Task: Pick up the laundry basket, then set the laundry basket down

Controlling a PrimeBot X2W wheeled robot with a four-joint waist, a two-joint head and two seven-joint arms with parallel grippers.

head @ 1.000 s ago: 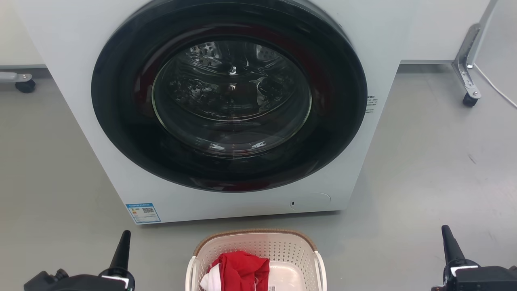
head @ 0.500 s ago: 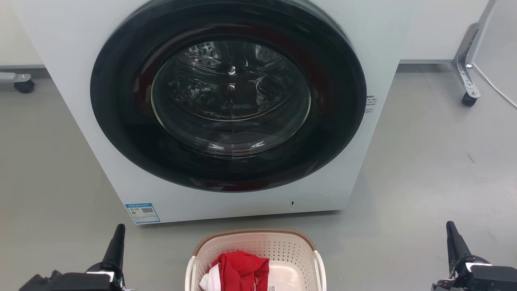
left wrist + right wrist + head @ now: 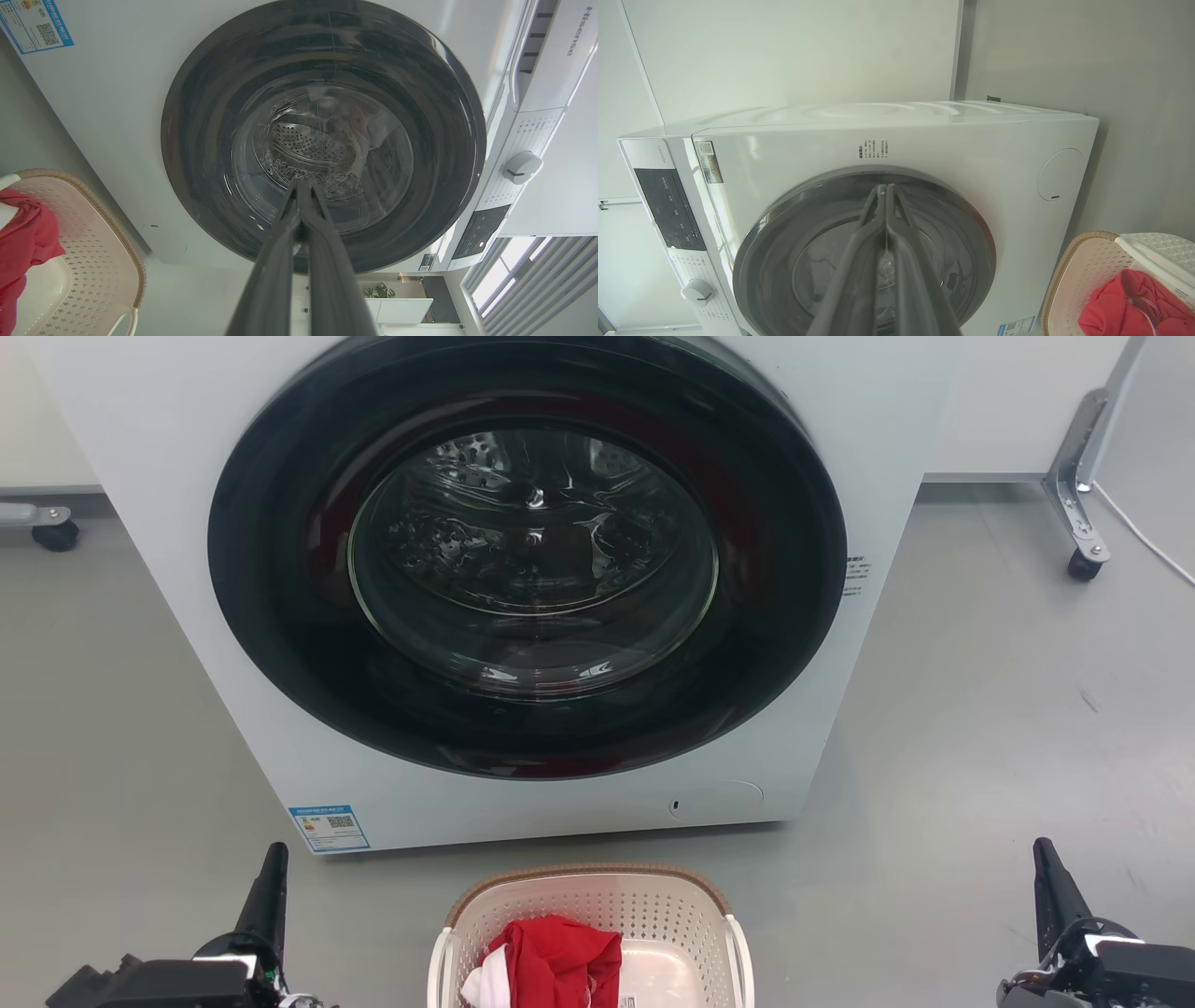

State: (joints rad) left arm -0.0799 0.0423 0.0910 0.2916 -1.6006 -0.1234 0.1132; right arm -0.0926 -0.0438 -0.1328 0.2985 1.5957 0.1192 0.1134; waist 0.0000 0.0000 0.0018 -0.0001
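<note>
The laundry basket (image 3: 597,901) is cream-white with perforated sides and a brown woven-look rim. It stands on the grey floor at the bottom middle of the head view, holding red and white cloth (image 3: 558,959). Its rim also shows in the left wrist view (image 3: 119,242) and the right wrist view (image 3: 1069,261). My left gripper (image 3: 273,863) is shut, well to the left of the basket and apart from it. On the other side my right gripper (image 3: 1043,857) is shut and far off to the right. Both point toward the washing machine with nothing held.
A white front-loading washing machine (image 3: 523,588) with a closed dark round door stands just behind the basket. A metal frame leg on a caster (image 3: 1083,560) stands at the back right, another caster (image 3: 56,534) at the back left. Grey floor lies to both sides.
Both grippers have turned a little, almost in place. The basket has not moved.
</note>
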